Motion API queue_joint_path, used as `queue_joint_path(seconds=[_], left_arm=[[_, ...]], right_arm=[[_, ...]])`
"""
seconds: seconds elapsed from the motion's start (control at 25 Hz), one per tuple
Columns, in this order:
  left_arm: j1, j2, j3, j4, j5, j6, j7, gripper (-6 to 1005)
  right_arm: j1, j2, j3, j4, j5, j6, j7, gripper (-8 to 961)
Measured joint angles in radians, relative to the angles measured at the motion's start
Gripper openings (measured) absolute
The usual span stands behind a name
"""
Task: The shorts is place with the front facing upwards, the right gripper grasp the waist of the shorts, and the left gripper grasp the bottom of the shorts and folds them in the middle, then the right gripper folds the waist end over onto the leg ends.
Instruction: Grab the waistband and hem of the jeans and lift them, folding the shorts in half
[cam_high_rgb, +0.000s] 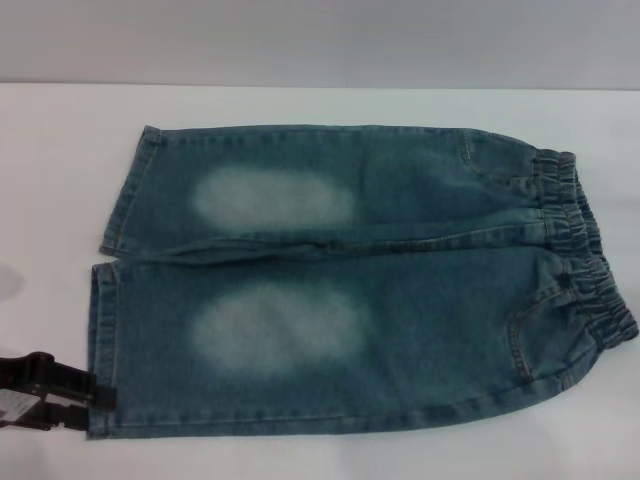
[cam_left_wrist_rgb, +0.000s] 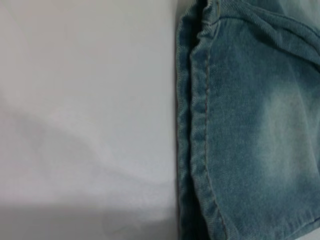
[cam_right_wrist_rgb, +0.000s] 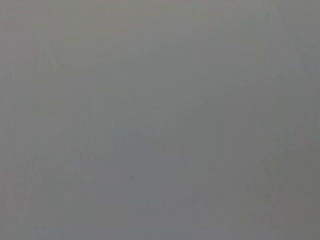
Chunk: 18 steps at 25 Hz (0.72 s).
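Shorts: the shorts (cam_high_rgb: 350, 285) lie flat and spread, front up, across the middle of the white bench (cam_high_rgb: 60, 150), legs toward 9 o'clock and waist toward 3 o'clock in the head view.
Waist: the waist of the shorts (cam_high_rgb: 585, 255), a ruffled darker band, sits at the 3 o'clock end with curved stitched pockets just beside it.
Leg ends: the bottom of the shorts (cam_high_rgb: 105, 300) shows two straight hemmed cuffs at the 9 o'clock end; the left wrist view shows one cuff's stitched edge (cam_left_wrist_rgb: 197, 150) lying on the bench (cam_left_wrist_rgb: 85, 110).
Faded patches: two pale ovals, one on each leg, between cuffs and pockets.
Left claw: the left claw (cam_high_rgb: 70, 392) is at about 8 o'clock in the head view, low over the bench, its dark tip touching or just beside the corner of the nearer cuff; whether it is wide or narrow cannot be told.
Right claw: not seen in any view; the right wrist view shows only a plain grey surface.
In the way: nothing lies on top of the shorts.
Surroundings: a grey wall (cam_high_rgb: 320, 40) behind the bench at 12 o'clock.
Writing: no readable label or brand on the denim.
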Motion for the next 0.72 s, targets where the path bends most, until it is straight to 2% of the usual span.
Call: queue_joint_path(seconds=[0.28,0.72], left_arm=[[0.001,-0.010,-0.004,-0.005,-0.029,0.002,0.016,453],[-0.003,-0.011,0.011,-0.009,-0.086,0.004,0.025,448]], right_arm=[[0.000,0.002,0.000,0.000,0.000,0.000,0.000,654],[-0.005,0.002,0.000,0.000,0.000,-0.005,0.000,655]])
